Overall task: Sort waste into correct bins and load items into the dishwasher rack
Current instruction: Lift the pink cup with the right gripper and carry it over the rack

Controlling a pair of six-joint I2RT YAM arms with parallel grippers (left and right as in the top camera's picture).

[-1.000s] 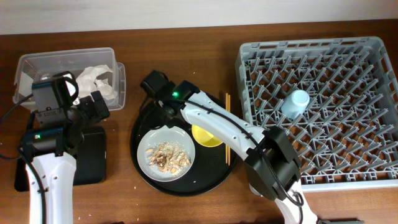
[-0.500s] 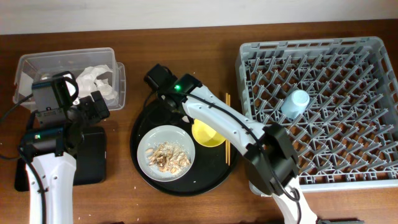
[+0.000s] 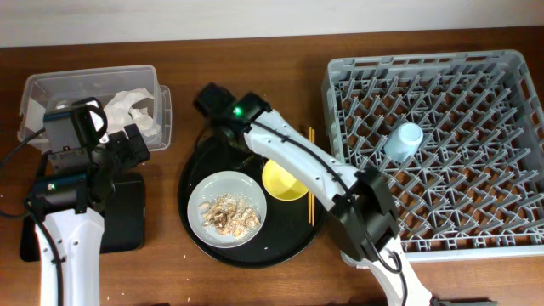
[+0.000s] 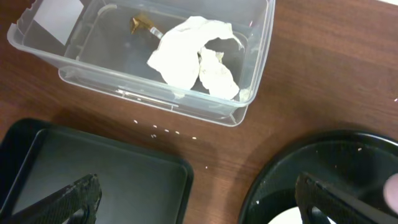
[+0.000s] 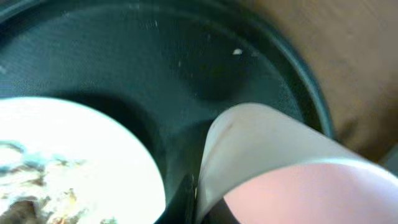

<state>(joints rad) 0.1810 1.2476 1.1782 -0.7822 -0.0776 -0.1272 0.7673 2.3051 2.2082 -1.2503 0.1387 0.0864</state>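
— Plastic at far left: what do we label first?
— We label the clear rectangular plastic tub (image 3: 85, 81) with its white label (image 4: 59, 15). The crumpled white and gold paper wrappers (image 3: 132, 106) lie inside it. Just below it on the brown wooden table (image 3: 255, 51) lies the shallow black rectangular tray (image 3: 127, 217).
— And the left gripper?
— We mark the left gripper (image 4: 199, 193) above the table between the tub, that tray and the large round black tray (image 3: 280, 234). Its fingers (image 4: 74, 199) stand wide apart with nothing between them.
— What do we note at centre?
— On the round tray we see the pale grey round plate (image 3: 242, 183), which bears the heap of small brownish-beige food scraps (image 3: 228, 212). To the plate's right sits the yellow bowl (image 3: 285, 185), partly under the right arm. The pair of thin wooden chopsticks (image 3: 310, 200) lies along the round tray's right edge.
— And the right gripper?
— We place the right gripper (image 3: 214, 104) over the round tray's upper-left part. The small pink cup (image 5: 280, 186) fills much of its wrist view, close to the lens, beside the plate's rim. We note that the jaws are closed and grip the cup by its wall.
— Far right?
— We label the large square grey plastic rack of upright pegs (image 3: 425, 61). The small light-blue cup (image 3: 402, 142) rests among the pegs in its left half.
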